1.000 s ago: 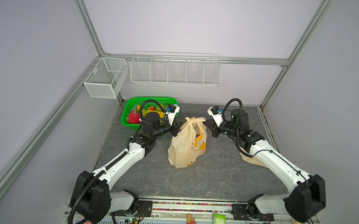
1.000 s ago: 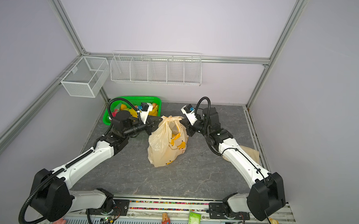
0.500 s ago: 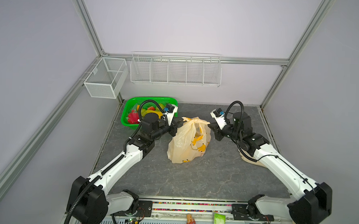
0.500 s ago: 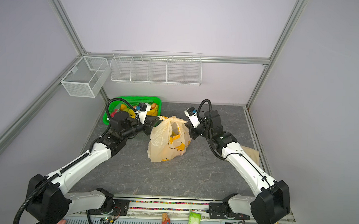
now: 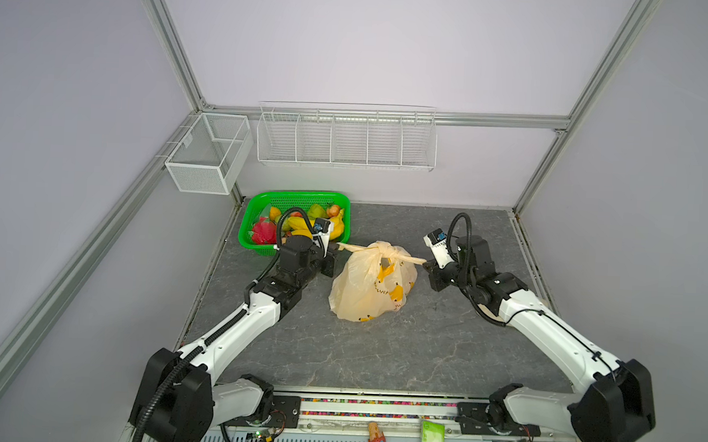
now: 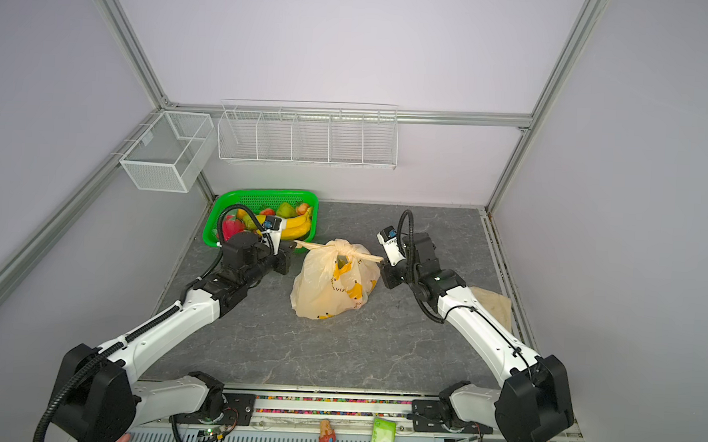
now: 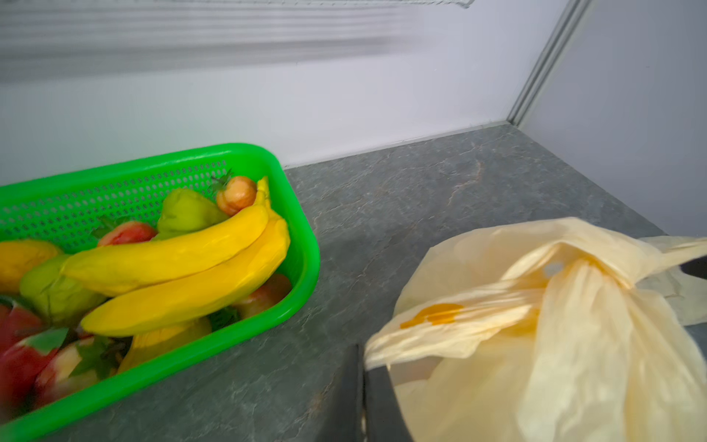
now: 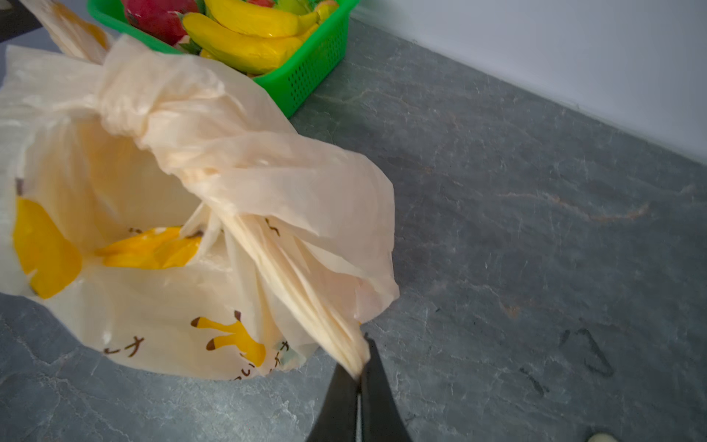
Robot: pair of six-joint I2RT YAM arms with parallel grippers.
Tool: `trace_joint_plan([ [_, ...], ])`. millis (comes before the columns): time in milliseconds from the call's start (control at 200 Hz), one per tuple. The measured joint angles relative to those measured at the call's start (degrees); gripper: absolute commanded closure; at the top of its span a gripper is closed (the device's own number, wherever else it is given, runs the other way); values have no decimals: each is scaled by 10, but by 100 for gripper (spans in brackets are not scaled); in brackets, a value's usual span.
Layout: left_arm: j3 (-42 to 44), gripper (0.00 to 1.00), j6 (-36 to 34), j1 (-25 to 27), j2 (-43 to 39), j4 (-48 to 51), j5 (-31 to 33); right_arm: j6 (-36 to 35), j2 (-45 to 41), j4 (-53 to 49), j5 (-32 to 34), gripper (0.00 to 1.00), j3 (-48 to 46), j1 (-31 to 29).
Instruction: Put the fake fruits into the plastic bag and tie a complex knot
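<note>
- While pulled level from both sides, found slumped near the middle of the grey table (image 5: 378, 356): the plastic bag (image 5: 367, 291), thin, translucent, cream-yellow, bulging low.
- Printed with yellow bananas and dark lettering, plainest in the right wrist view.
- Gathered at the top into the knot (image 5: 382, 248), a small tight lump with two flat tails running toward opposite sides.
- Pinched on the tail nearer the green basket (image 5: 295, 195): the left gripper (image 5: 336, 248), fingers narrow.
- Clamped on the other tail's twisted end: the right gripper (image 5: 426, 262), fingers (image 8: 336, 402) almost touching around it.
- Below the knot, a gap into the bag seen from the right wrist; contents not told apart from the print.
- Heaped in the basket, near the bag at the back left: the fake fruits (image 7: 183, 268), glossy yellow bananas, green pear, red pieces.
</note>
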State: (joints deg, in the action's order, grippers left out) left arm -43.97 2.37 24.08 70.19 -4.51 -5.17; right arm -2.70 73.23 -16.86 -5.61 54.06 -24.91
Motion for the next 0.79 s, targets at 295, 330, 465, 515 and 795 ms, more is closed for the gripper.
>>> trace_joint_plan([
  [295, 18, 100, 25, -24, 13, -9, -23, 35, -2, 13, -17, 93, -46, -10],
  [330, 18, 100, 31, -27, 8, -9, -25, 36, -4, 12, -17, 93, -45, -12],
  [465, 19, 100, 52, -25, -23, -10, -21, 45, -20, 14, -21, 93, -38, 2],
  [515, 20, 100, 61, -21, -30, -10, -17, 51, -28, 20, -30, 93, -42, 17],
  [795, 74, 100, 96, -12, 5, -7, -9, 102, -1, 42, -80, 93, -104, 62],
])
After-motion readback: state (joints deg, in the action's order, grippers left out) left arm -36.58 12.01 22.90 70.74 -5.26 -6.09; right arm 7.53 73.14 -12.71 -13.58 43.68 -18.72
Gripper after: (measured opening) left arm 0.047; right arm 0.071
